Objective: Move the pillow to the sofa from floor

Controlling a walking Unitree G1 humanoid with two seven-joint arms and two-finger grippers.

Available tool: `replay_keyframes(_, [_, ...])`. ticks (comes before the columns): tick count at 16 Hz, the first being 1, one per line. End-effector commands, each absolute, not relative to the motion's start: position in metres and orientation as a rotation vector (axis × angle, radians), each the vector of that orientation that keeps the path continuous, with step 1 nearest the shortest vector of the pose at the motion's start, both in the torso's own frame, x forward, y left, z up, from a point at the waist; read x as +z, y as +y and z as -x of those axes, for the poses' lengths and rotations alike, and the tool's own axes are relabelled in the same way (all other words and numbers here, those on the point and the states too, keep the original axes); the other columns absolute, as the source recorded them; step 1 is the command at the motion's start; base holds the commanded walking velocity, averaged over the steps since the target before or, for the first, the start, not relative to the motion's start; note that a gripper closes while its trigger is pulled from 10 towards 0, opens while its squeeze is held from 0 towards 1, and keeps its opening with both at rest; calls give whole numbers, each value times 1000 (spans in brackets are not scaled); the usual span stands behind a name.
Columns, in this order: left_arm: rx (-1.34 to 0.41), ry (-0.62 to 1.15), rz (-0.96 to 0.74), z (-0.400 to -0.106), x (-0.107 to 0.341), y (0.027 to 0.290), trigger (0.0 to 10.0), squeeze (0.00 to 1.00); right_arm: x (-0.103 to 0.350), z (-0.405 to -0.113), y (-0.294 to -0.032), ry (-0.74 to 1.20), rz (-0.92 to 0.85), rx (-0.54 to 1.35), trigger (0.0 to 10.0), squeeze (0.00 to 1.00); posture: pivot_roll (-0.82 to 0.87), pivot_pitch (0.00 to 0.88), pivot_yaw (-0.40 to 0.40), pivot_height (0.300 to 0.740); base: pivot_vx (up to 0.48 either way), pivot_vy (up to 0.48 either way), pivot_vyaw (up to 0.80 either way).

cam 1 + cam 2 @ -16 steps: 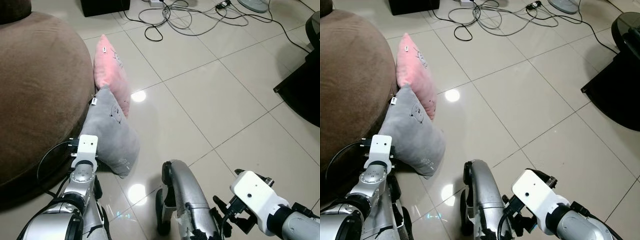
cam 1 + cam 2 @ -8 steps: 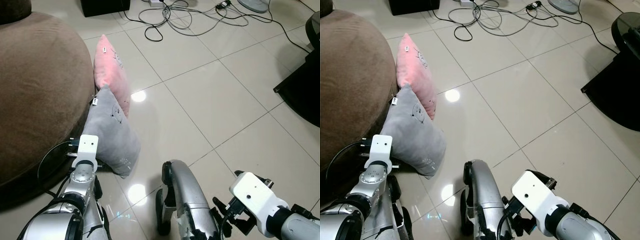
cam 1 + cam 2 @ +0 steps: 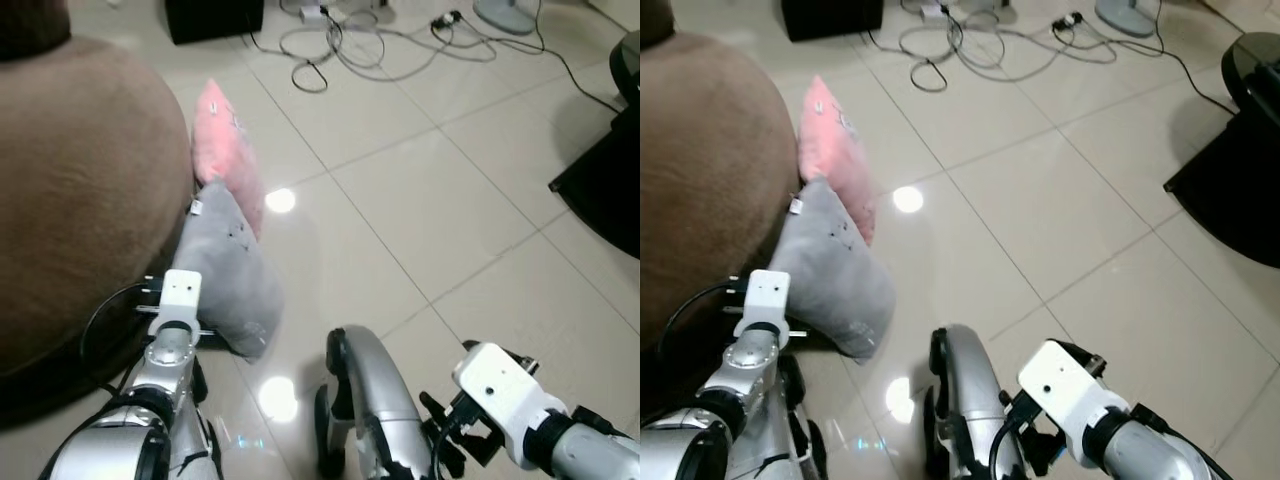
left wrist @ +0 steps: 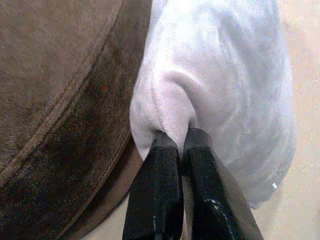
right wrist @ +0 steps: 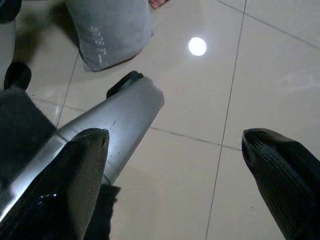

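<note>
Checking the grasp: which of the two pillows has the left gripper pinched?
The grey pillow, nearer the robot; the left gripper is shut on its edge. The pink pillow lies beyond, untouched.

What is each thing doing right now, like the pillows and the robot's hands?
Grey pillow: on the floor, leaning against the sofa, pinched at its edge.
Pink pillow: on the floor, standing on edge against the sofa.
Sofa: no pillow on it yet.
Left tool: shut on the grey pillow.
Right tool: open, holding nothing, above the floor tiles.
Cables: lying tangled on the floor.
</note>
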State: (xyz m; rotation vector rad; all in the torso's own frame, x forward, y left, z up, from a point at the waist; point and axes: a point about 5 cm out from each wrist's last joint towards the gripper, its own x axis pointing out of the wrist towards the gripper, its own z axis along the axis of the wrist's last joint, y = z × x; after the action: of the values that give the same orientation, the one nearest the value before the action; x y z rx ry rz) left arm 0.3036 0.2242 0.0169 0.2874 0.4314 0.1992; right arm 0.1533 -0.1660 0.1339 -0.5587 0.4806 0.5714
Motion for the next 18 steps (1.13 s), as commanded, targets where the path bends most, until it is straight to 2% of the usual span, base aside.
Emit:
replay_keyframes(1, [169, 425, -219, -301, 12, 212, 0, 0, 125, -157, -170, 497, 553, 552, 10000, 0, -264, 133, -111, 557, 0, 0, 0])
replay_keyframes(5, [-15, 324, -107, -302, 12, 164, 0, 0, 105, -177, -173, 460, 486, 468, 10000, 0, -198, 38, 12, 557, 0, 0, 0])
replay_keyframes(7, [-243, 135, -65, -309, 33, 120, 0, 0, 100, -189, -181, 412, 441, 373, 10000, 0, -164, 0, 66, 557, 0, 0, 0])
replay_keyframes(9, [-405, -30, -59, -314, 60, 91, 0, 0, 88, -201, -187, 401, 418, 278, 10000, 0, -128, 0, 96, 557, 0, 0, 0])
replay_keyframes(11, [-474, -164, -53, -321, 90, 82, 0, 0, 87, -213, -186, 375, 386, 225, 10000, 0, -97, 0, 99, 557, 0, 0, 0])
replay_keyframes(12, [-494, -247, -83, -325, 110, 83, 0, 0, 89, -220, -183, 345, 340, 195, 10000, 0, -73, 0, 106, 557, 0, 0, 0])
replay_keyframes(14, [-391, -316, -27, -329, 139, 103, 0, 0, 97, -234, -171, 257, 301, 214, 10000, 0, -49, 0, 128, 576, 0, 0, 0])
replay_keyframes(16, [-355, -320, -20, -331, 151, 116, 0, 0, 101, -248, -165, 214, 284, 202, 10000, 0, -4, 0, 122, 591, 0, 0, 0])
replay_keyframes(18, [-302, -269, 57, -323, 152, 131, 0, 0, 104, -260, -158, 175, 264, 204, 10000, 0, 31, 0, 107, 611, 0, 0, 0])
